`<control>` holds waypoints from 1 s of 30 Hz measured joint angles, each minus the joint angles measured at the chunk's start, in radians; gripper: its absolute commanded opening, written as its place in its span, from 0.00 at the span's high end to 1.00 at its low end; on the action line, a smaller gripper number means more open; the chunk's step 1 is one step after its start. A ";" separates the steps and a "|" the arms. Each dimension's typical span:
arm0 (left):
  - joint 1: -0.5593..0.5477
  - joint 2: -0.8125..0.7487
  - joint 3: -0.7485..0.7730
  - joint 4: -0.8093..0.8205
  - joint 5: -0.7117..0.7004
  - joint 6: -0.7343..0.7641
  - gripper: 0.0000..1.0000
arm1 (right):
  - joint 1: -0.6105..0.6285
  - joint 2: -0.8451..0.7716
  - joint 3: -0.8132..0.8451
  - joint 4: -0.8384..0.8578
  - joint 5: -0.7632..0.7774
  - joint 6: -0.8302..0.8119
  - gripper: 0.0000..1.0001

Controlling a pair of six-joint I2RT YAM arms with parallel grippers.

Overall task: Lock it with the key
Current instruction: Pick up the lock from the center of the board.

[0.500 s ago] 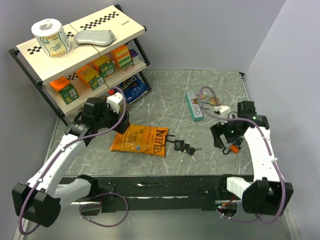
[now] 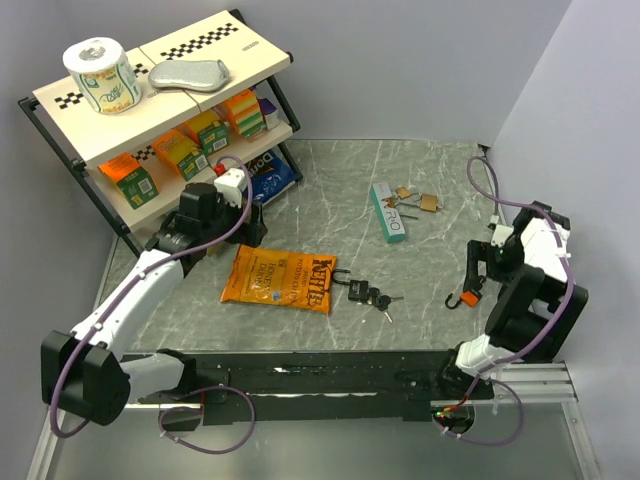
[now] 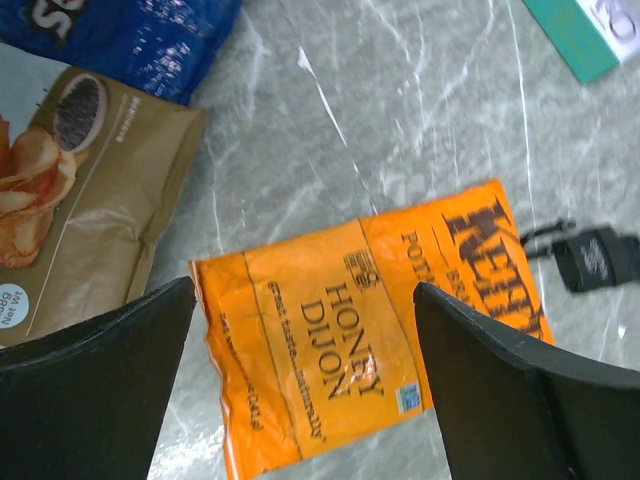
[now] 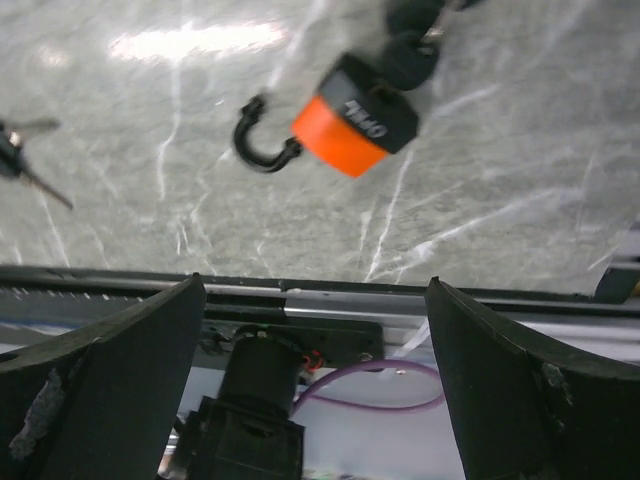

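Danger: left tool and right tool gaped empty; a clumsy reach could shove the orange padlock off the desk.

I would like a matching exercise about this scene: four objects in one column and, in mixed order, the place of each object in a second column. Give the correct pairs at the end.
Objects
1. orange padlock
2. black padlock
3. brass padlock
4. toilet paper roll

Places
A. just right of the teal box
B. on the top board of the shelf
C. alone near the right edge of the table
D. at the right end of the orange chip bag

Pairs: 1-C, 2-D, 3-A, 4-B
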 measured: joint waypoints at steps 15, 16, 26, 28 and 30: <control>0.000 0.169 0.075 0.053 -0.133 -0.111 0.04 | 0.002 0.189 0.032 0.043 0.127 0.254 0.11; 0.000 0.184 0.087 0.053 -0.145 -0.115 0.04 | 0.006 0.198 0.031 0.049 0.129 0.269 0.12; 0.000 0.294 0.174 0.023 -0.181 -0.169 0.04 | 0.027 0.226 0.019 0.097 0.165 0.376 0.18; 0.000 0.311 0.193 0.013 -0.182 -0.178 0.04 | 0.028 0.258 0.032 0.097 0.175 0.389 0.19; 0.000 0.325 0.211 0.007 -0.183 -0.185 0.04 | 0.028 0.299 0.054 0.103 0.179 0.402 0.19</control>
